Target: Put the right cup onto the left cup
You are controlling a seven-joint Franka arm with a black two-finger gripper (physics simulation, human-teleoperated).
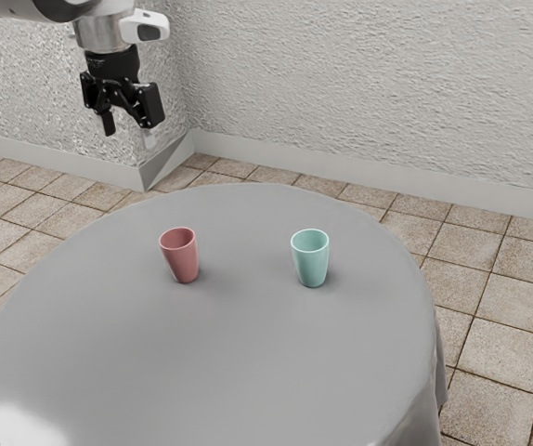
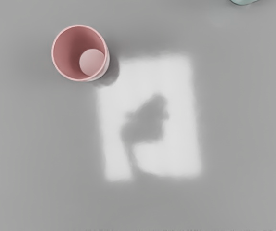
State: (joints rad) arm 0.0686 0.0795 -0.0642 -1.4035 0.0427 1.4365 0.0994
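In the exterior view, the black two-finger gripper [image 1: 129, 128] hangs raised and empty, its fingers parted with a clear gap between them, though how near their full spread I cannot tell. Below it and toward the exterior view's right stands the pink, tapered, smooth-walled cup [image 1: 184, 258], upright on the round table under a glossy grey cloth [image 1: 220, 362]. Farther from the hand, past the pink cup, is the pale teal cup [image 1: 311, 261] of like shape, also upright, well apart from its neighbour; what either is made of I cannot tell. Taking the sides as this view gives them, the teal cup is probably the one to move and the pink one its base. No part of the stacking is done: grasp, lift, carry, setting down and release all remain. In the wrist view, the pink cup lies nearer the hand, its open mouth facing up and nothing inside, so it looks ready to receive the other. The teal cup's edge appears farther out from the hand, still to be reached.
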